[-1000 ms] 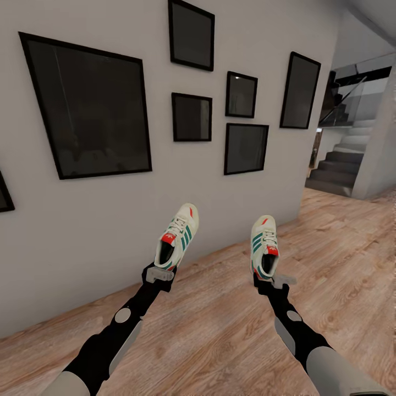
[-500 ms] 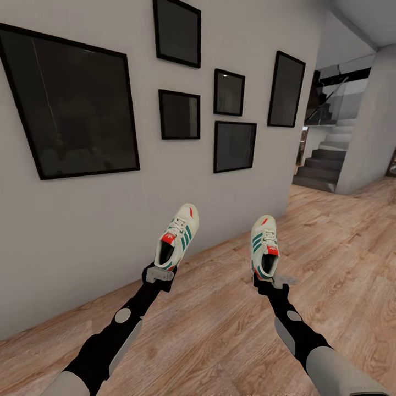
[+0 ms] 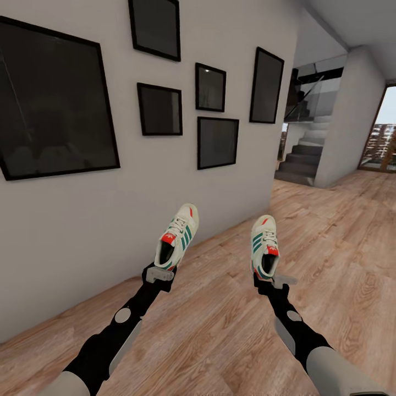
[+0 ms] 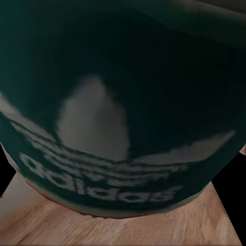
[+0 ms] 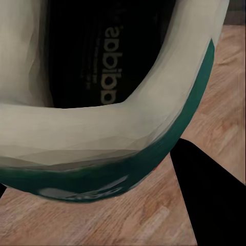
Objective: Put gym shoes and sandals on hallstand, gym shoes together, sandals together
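**Both gym shoes in hand, rack not yet in sight**

The step in hand looks like the carry. The left gripper point(image 3: 160, 273) is clamped on the heel of the left gym shoe point(image 3: 177, 242), and the right gripper point(image 3: 268, 280) is clamped on the heel of the right gym shoe point(image 3: 263, 244). Both shoes are held up off the corridor floor point(image 3: 220, 324), toes pointing away from the robot, well apart from each other. In the left wrist view the dark green heel patch with its white logo point(image 4: 113, 128) sits right against the camera; in the right wrist view the cream heel collar and green trim point(image 5: 113, 154) are just as close, so the fingers themselves are hidden there.

To the left runs a white wall point(image 3: 82, 236) hung with black picture frames point(image 3: 52, 102). Far right, a staircase point(image 3: 305, 159) rises beside a pillar point(image 3: 349, 121).

Next, I judge, the base must go on until the hallstand comes into view, and the shoes must then be set side by side on one shelf. The sandals remain to be fetched.
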Robot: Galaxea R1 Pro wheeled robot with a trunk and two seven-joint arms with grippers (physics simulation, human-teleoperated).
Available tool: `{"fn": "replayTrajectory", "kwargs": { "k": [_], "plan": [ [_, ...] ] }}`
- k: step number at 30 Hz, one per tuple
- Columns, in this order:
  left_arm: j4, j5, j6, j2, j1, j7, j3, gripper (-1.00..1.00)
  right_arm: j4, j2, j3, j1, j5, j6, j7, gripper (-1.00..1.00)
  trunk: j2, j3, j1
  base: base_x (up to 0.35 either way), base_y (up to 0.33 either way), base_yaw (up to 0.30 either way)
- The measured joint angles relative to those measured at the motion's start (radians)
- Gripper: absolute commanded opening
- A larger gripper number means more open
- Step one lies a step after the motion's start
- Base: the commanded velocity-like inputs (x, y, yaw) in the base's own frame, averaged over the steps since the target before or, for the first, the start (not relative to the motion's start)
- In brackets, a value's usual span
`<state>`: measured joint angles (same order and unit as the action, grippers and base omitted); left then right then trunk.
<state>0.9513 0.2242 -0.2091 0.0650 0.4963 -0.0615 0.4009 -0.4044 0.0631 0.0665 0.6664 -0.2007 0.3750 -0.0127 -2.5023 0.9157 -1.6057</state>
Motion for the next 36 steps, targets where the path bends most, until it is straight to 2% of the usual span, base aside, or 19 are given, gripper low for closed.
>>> {"fn": "replayTrajectory", "kwargs": {
  "k": [26,36],
  "plan": [
    [0.000,0.000,0.000,0.000,0.000,0.000,0.000,-1.00,0.000,0.000,0.000,0.000,0.000,0.000,0.000,-1.00,0.000,0.007,0.000,0.002,0.000,-0.286],
    [0.000,0.000,0.000,0.000,0.000,0.000,0.000,-1.00,0.000,0.000,0.000,0.000,0.000,0.000,0.000,-1.00,0.000,0.007,0.000,0.199,0.000,-0.300]
  ]
}}
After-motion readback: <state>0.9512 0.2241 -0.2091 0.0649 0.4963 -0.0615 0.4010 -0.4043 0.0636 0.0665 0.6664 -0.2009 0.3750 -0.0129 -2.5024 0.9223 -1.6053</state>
